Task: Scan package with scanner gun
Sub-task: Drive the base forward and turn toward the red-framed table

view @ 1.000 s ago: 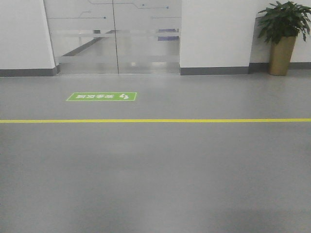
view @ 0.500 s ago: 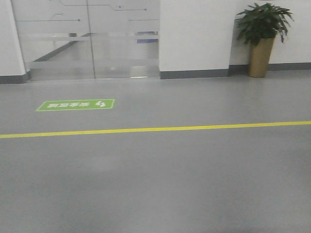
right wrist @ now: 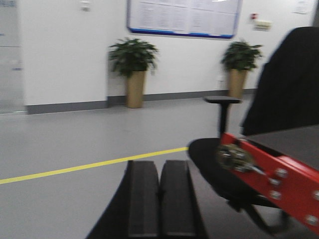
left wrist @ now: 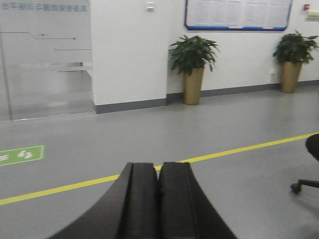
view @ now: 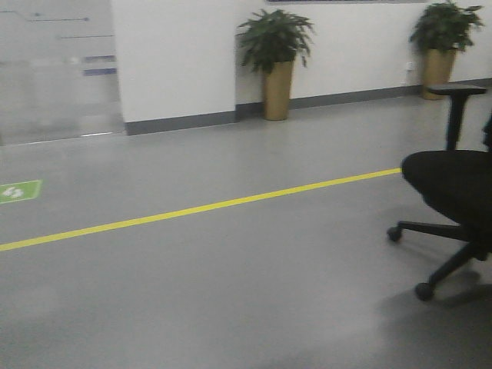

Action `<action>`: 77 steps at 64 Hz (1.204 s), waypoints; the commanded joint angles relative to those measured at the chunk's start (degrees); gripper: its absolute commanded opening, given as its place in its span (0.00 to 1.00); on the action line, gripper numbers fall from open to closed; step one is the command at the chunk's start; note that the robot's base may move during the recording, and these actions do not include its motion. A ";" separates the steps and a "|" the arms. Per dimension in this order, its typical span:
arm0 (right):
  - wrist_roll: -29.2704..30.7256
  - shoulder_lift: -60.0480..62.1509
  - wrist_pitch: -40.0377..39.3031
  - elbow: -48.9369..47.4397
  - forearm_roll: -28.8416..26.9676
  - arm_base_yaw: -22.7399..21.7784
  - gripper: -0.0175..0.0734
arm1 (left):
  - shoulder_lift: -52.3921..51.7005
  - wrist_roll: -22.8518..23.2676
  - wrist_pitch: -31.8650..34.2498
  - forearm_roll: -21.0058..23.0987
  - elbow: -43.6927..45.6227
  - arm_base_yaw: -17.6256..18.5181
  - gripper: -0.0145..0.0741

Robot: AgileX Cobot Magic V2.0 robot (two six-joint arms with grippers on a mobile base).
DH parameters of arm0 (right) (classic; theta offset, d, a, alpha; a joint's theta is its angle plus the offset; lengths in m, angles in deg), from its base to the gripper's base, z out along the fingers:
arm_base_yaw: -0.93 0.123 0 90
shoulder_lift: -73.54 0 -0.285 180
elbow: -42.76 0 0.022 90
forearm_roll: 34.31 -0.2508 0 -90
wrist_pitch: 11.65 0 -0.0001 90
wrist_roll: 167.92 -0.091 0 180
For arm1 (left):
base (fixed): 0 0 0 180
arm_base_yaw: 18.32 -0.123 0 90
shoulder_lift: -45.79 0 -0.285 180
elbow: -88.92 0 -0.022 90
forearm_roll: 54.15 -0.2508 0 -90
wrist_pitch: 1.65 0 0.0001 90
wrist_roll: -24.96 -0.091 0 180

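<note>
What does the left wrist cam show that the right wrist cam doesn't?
Left wrist only: the shut left hand, a green floor sign and the frosted glass door. Right wrist only: the shut right hand, a red bolted bracket and an office chair's armrest. Both: the yellow floor line, two potted plants and the wall notice board.
</note>
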 commanded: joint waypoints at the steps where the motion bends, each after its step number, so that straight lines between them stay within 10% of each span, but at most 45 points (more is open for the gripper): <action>1: 0.16 -0.19 -1.27 -0.45 0.21 -0.02 0.01 | 0.13 0.42 0.96 0.02 0.21 0.27 0.06; 77: 0.16 -0.19 -1.27 -0.45 0.21 -0.02 0.01 | 0.13 0.42 0.96 0.02 0.21 0.27 0.06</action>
